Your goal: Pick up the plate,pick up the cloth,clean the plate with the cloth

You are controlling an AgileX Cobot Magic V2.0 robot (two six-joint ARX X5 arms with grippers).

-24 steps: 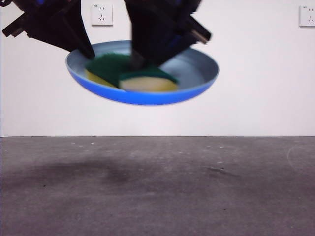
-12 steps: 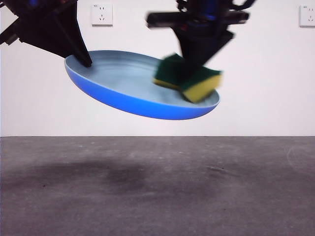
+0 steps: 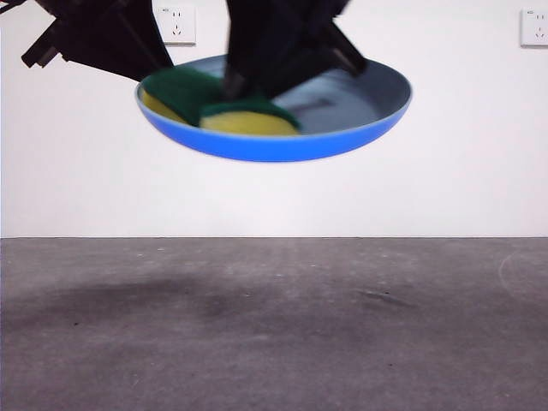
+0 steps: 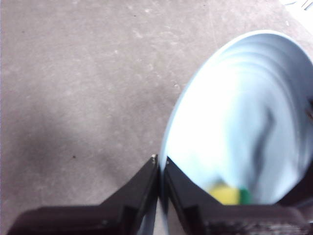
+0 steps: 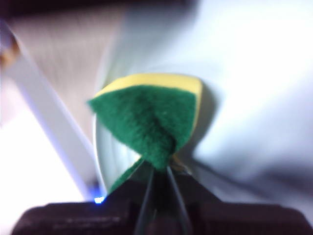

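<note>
Front view: at upper left, the left gripper (image 3: 152, 73) has its jaws pinched shut on the rim of the plate (image 3: 342, 137), which hangs in the upper centre of the frame above the grey worktop (image 3: 274, 334). Just right of it, the right gripper (image 3: 233, 90) clamps the folded cloth (image 3: 231, 116), pressing it into the plate's left half.

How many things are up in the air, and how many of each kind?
Plates: 1, the blue plate
Sponges: 1, the yellow-and-green sponge
End effectors: 2, the left end effector on the plate's rim, the right end effector pinching the sponge
Total: 4
</note>
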